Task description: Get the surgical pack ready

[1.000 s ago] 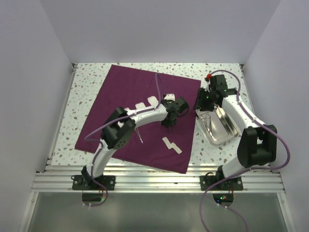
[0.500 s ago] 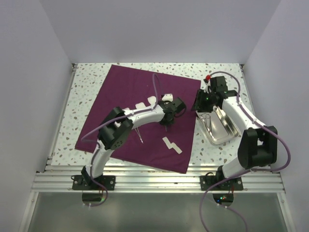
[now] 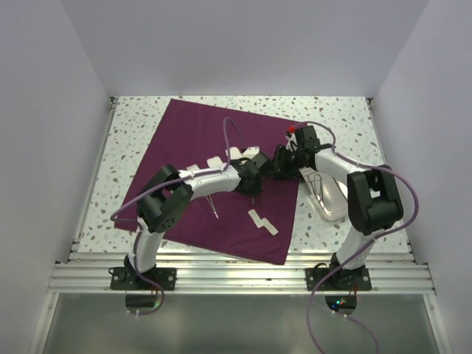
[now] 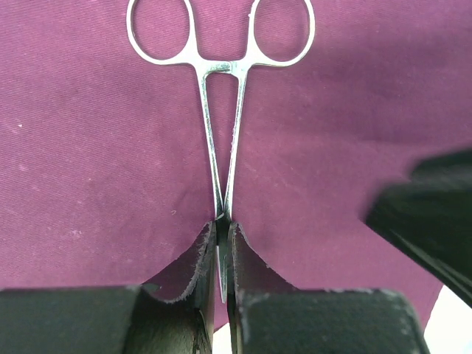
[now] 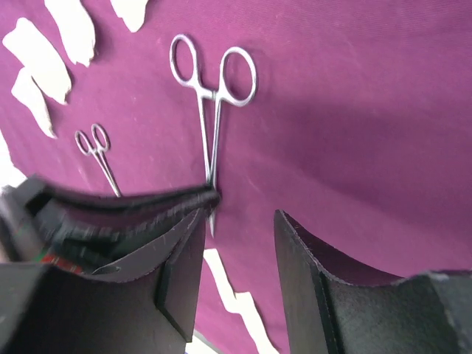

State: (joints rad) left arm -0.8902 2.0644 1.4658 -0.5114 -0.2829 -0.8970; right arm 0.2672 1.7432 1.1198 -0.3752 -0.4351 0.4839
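Cloth [image 3: 192,140] lies spread flat and unfolded, so the pack is not yet bundled.

Left gripper [image 4: 220,251] is over the cloth's right half, clenched on a clamp [image 4: 219,110] at its thin tip end. The finger rings point away from it. The clamp looks to lie flat on the cloth.

Right gripper [image 5: 242,217] hangs just beside it, jaws apart, grasping nothing.

Second clamp [image 5: 103,158] and gauze [image 5: 44,59] pieces rest nearer the cloth's middle. More gauze lies toward its near edge. Tray [image 3: 333,214] sits just off the cloth's right edge.

Step in hand, as I read it: passing this clamp to the right gripper, to go in the tray.

- The grip is on the narrow end, so the ring end may swing. Move slowly and keep it low.
- Lift slightly rather than drag, or the cloth may ruck.
- Aim for the right gripper, which takes the clamp on to the tray.
- The two grippers are crowded. The right one should take hold of the clamp before the left lets go.
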